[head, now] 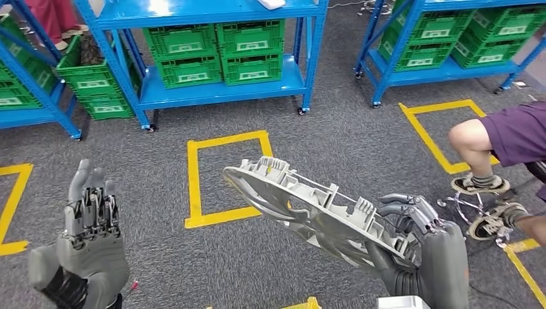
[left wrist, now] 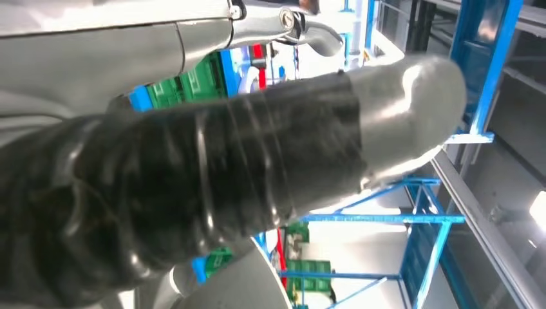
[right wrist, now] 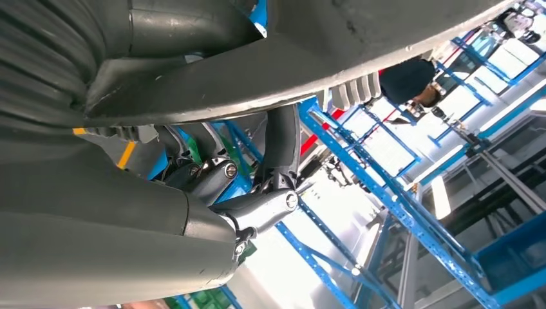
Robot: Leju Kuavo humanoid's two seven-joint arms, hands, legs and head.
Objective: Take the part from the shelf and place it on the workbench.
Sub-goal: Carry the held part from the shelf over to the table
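The part is a long grey moulded plastic piece with ribs and clips, held tilted above the carpet in the head view. My right hand grips its near end, fingers curled over the rim. In the right wrist view the part's grey underside runs close past that hand's fingers. My left hand is raised at the lower left, palm up, fingers upright and apart, holding nothing. The left wrist view has its taped thumb close up.
Blue shelves with green crates stand ahead, more shelving at the right. Yellow tape squares mark the grey carpet. A seated person's leg and a stool base are close on the right.
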